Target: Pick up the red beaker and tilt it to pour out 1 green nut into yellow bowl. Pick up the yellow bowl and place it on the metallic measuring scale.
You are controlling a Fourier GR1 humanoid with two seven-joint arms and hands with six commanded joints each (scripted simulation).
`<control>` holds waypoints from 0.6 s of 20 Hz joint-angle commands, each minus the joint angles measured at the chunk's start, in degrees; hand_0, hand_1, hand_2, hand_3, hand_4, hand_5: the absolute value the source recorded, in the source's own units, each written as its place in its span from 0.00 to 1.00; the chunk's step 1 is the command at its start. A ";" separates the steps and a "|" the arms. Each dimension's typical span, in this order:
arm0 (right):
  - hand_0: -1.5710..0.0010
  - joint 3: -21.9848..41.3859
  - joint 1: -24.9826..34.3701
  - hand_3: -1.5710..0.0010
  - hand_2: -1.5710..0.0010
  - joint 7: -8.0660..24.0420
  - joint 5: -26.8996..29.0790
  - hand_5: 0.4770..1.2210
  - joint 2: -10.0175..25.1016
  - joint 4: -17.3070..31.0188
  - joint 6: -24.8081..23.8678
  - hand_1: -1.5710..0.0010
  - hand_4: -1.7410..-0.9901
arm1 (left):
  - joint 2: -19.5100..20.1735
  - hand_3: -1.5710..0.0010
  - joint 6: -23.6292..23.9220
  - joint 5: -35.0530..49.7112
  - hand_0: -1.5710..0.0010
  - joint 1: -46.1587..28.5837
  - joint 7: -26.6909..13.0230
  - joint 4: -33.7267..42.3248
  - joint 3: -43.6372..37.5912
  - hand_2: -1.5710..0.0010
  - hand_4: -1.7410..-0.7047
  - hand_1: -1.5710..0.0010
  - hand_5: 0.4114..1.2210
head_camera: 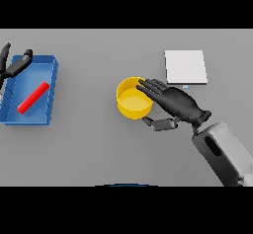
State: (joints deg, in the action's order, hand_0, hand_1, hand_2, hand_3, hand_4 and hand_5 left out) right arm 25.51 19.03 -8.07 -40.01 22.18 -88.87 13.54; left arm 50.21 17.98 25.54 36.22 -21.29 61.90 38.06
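The yellow bowl (131,100) stands upright on the grey table near the middle. My right hand (177,104) is at its right side, fingers reaching over the rim and thumb under the near edge, held open around it. The red beaker (33,97) lies on its side in a blue tray (51,92) at the left. My left hand (15,65) shows at the far left, over the tray's back corner, fingers relaxed. The metallic scale (185,66) is a pale square plate at the back right of the bowl. No green nut shows.
The blue tray's walls rise around the beaker. The scale lies just behind my right hand.
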 commanded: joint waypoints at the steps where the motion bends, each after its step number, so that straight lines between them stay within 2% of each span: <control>1: 1.00 1.39 1.83 1.00 1.00 -0.60 -1.86 0.30 0.97 1.40 0.91 1.00 0.68 | -0.06 1.00 -0.07 -0.03 1.00 -0.08 -0.23 0.26 0.21 1.00 0.99 1.00 0.32; 5: 1.00 6.50 8.39 1.00 1.00 -3.96 -6.11 0.31 2.41 6.34 5.07 1.00 0.71 | -0.14 1.00 -0.69 0.78 1.00 -0.26 0.39 0.31 -0.22 1.00 0.99 1.00 0.33; 6: 1.00 7.69 9.67 1.00 1.00 -4.30 -6.99 0.31 2.30 7.66 5.94 1.00 0.70 | 0.05 1.00 -0.55 1.04 1.00 -1.03 1.31 0.34 -0.51 1.00 0.99 1.00 0.34; 9: 1.00 10.27 13.03 1.00 1.00 -3.94 -8.78 0.31 1.48 11.57 8.59 1.00 0.69 | 0.07 1.00 -0.32 0.98 1.00 -0.88 0.64 0.85 -0.35 1.00 0.98 1.00 0.34; 12: 1.00 13.01 16.11 1.00 1.00 -4.57 -11.20 0.30 0.55 15.67 9.28 1.00 0.69 | 0.49 1.00 -0.38 1.70 1.00 -1.78 1.80 1.11 -0.99 1.00 0.98 1.00 0.34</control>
State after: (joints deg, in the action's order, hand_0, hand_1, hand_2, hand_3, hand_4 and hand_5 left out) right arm 38.53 35.13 -12.54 -51.22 22.71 -73.21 22.81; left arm 50.70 17.62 27.24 34.44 -19.52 63.01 37.07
